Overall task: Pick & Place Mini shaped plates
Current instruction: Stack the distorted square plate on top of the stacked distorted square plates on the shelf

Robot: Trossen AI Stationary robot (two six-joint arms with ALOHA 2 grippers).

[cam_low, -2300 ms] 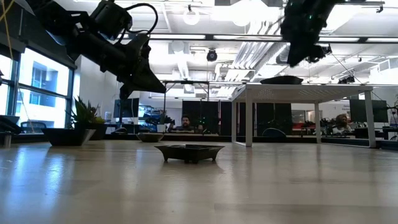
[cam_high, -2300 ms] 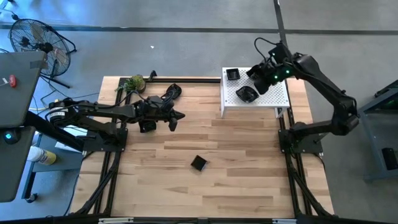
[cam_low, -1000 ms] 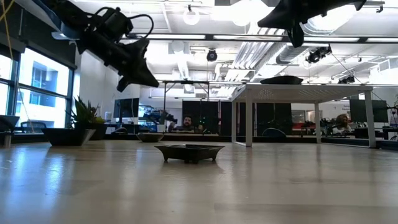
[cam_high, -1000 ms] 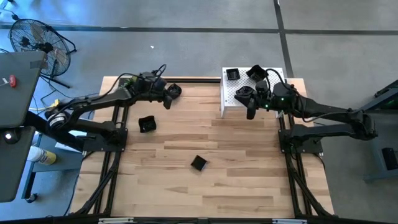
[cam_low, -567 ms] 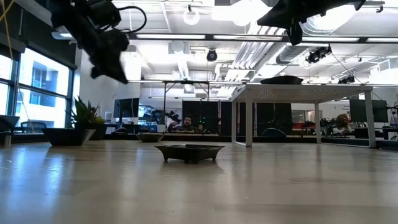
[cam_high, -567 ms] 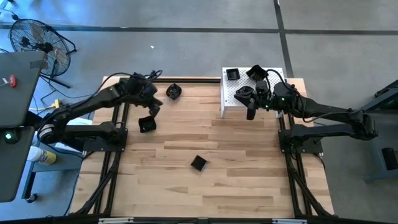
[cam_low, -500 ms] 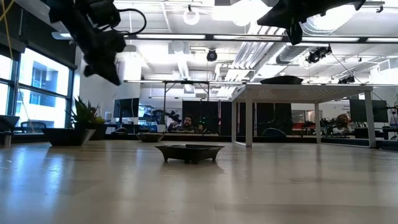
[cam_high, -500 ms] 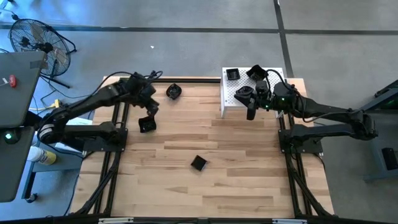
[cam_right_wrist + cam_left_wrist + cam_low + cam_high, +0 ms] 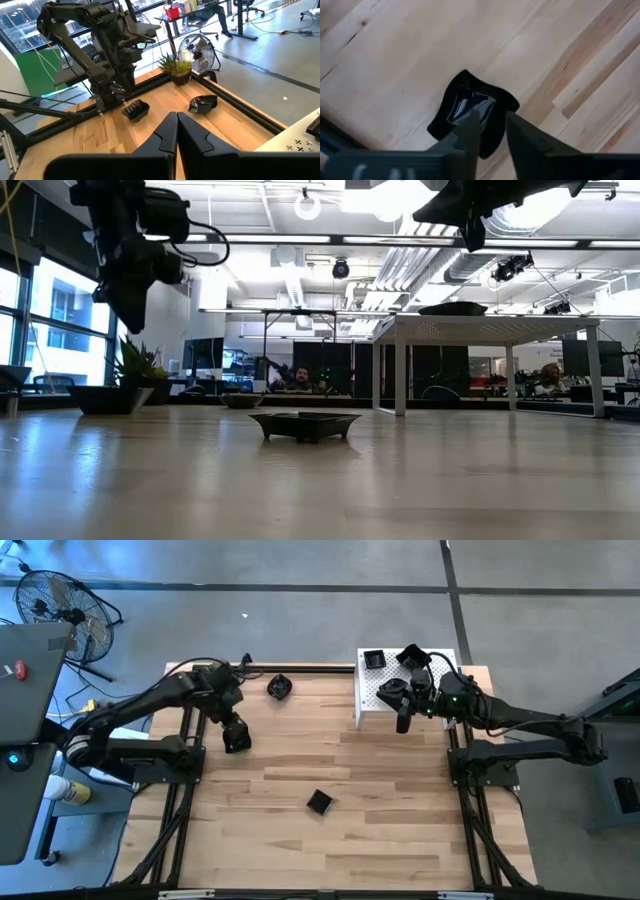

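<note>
The left gripper (image 9: 490,127) is hanging directly above a wavy-edged black plate (image 9: 472,110) that is lying on the wooden table (image 9: 400,800) near its left rear; the fingers (image 9: 470,131) are standing slightly apart, with a narrow gap between them, and nothing is sitting between them. In the high view the left gripper (image 9: 232,722) is pointing down over that plate (image 9: 237,739), though whether the fingertips are touching it is hard to judge from these angles.

A second black plate (image 9: 279,687) is lying farther back near the table's rear rail, beside a small green plant (image 9: 175,66). A third, square plate (image 9: 319,802) is sitting alone near the middle of the table, well apart from both arms.

The right gripper (image 9: 177,120) is hovering at the front edge of the small white raised stand (image 9: 440,698), its fingers pressed together and holding nothing. Three more black plates are resting on that stand: one (image 9: 373,659) at its rear left corner, one (image 9: 412,656) just beside it, and one (image 9: 392,692) nearer the front.
</note>
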